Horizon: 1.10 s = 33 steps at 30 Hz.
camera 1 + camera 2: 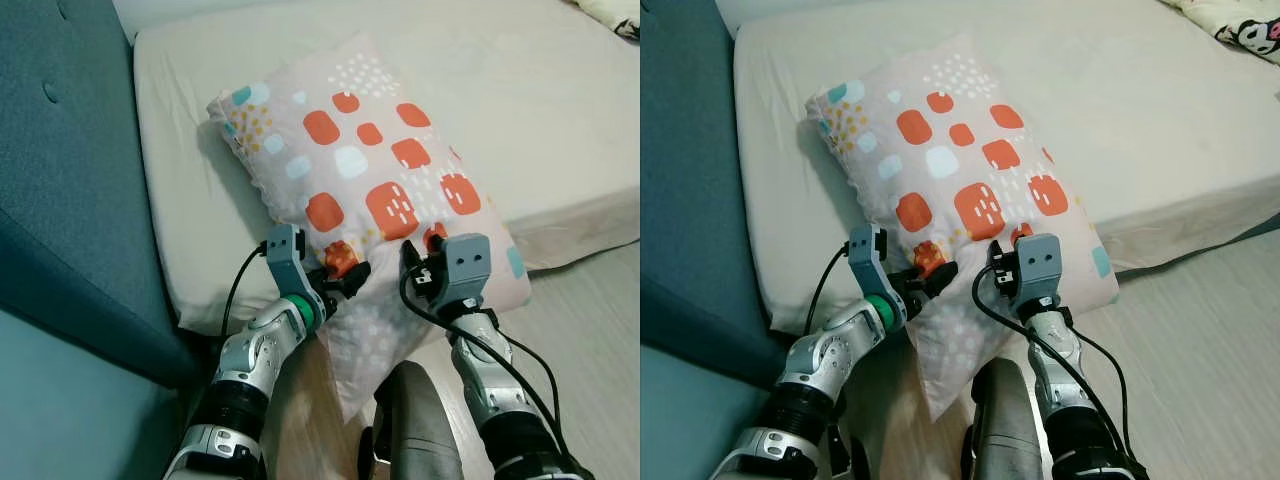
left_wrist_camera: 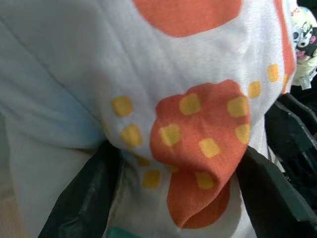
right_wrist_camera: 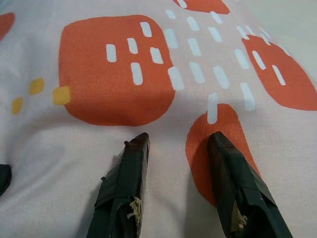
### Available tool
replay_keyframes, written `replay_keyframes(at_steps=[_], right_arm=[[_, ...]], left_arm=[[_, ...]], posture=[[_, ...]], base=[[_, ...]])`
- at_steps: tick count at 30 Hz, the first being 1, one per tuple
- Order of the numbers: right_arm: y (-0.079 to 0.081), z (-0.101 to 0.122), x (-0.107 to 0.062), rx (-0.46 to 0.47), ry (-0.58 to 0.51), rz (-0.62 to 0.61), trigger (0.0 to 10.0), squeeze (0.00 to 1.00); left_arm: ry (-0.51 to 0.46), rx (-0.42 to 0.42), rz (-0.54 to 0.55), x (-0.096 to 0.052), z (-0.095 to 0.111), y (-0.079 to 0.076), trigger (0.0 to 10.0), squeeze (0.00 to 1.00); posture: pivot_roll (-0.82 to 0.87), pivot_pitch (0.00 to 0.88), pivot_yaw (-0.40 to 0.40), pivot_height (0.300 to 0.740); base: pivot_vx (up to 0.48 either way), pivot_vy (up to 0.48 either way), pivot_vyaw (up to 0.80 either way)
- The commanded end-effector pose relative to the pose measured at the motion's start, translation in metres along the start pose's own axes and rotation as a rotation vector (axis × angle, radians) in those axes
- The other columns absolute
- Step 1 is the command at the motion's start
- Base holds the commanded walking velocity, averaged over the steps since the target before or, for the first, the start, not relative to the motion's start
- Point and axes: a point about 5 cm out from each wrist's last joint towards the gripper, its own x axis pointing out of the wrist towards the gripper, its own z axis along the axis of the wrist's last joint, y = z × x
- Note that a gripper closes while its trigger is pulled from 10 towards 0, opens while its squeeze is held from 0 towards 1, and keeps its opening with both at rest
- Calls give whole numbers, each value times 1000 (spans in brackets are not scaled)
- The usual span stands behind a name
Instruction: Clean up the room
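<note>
A pale pillow (image 1: 360, 170) with orange, teal and white patches lies slanted on the mattress (image 1: 540, 90), its near corner hanging over the bed's edge. My left gripper (image 1: 346, 272) is at the pillow's near edge, shut on a bunched fold of pillow cover (image 2: 198, 148) held between its black fingers (image 2: 84, 198). My right gripper (image 3: 179, 139) rests on top of the pillow just to the right. Its two fingers (image 3: 126, 183) are apart and press into the fabric beside an orange patch (image 3: 114, 74).
A teal upholstered panel (image 1: 60, 160) runs along the left side of the bed. Wooden floor (image 1: 590, 330) lies to the right, below the mattress edge. A cartoon-print cloth (image 1: 1240, 25) sits at the bed's far right corner. My dark leg (image 1: 415, 420) is below the pillow.
</note>
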Motion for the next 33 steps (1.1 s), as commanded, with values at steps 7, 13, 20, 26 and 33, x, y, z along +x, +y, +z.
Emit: replay_keyframes(at_steps=[7,13,20,26,33], right_arm=[[-1,-7,-5,6,36,-8,10000,0],[-8,-7,-8,-29,44,-44,10000,0],[-43,1,-9,-149,34,-242,10000,0],[-62,29,-5,-246,-94,-294,10000,0],[-70,34,1,-253,-95,-336,10000,0]], left_arm=[[31,-116,-145,26,-1,-72,0,0],[-24,-131,-104,26,18,-68,0,0],[-159,17,-93,13,45,-66,0,0],[-359,254,-95,-8,81,-73,0,0],[-484,369,-87,-15,109,-82,0,0]], posture=[[-72,110,36,576],[-66,107,33,576],[-69,97,37,576],[-65,89,39,576],[-59,80,36,576]], base=[[0,0,0],[0,0,0],[0,0,0],[0,0,0],[0,0,0]])
